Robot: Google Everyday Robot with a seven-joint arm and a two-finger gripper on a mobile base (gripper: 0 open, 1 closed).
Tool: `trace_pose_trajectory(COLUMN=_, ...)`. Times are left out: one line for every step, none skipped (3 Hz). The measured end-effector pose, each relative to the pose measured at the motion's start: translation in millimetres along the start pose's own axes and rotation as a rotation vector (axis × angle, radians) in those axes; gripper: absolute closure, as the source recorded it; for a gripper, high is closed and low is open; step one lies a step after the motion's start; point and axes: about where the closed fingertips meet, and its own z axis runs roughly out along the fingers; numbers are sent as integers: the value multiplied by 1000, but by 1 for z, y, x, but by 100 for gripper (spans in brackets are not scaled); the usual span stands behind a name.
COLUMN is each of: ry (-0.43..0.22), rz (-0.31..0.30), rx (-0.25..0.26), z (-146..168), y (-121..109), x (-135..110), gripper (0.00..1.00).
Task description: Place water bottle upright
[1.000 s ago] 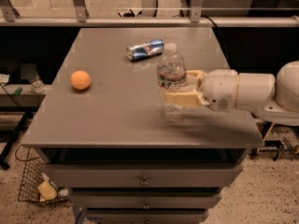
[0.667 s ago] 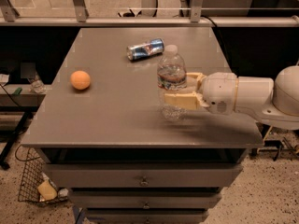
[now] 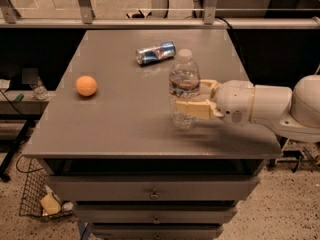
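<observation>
water bottle [image 3: 183, 79], upright, just right of frame centre, near the front edge of the counter [image 3: 110, 129]. the claw [image 3: 189, 98] enters from the right, its two tan fingers [image 3: 192, 109] opening around the bottle's lower half at front and back. the white arm [image 3: 260, 104] runs to the right edge. a blue-and-silver can [image 3: 156, 52] lies on its side, upper left of the bottle. an orange ball [image 3: 86, 85] sits at left.

Table [image 3: 125, 129] bears orange [image 3: 86, 85], can [image 3: 156, 53], water bottle [image 3: 184, 76] in opening gripper [image 3: 190, 96].

Pincer [image 3: 189, 95] releases upright water bottle [image 3: 184, 78] on table [image 3: 115, 121].
</observation>
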Motion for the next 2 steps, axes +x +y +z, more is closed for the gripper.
trace_pose_trajectory(ry=0, rz=-2, rx=-4, z=2, y=1, x=-1, gripper=36)
trace_pose_trajectory(ry=0, rz=-4, rx=-8, z=4, y=3, x=-2, gripper=15)
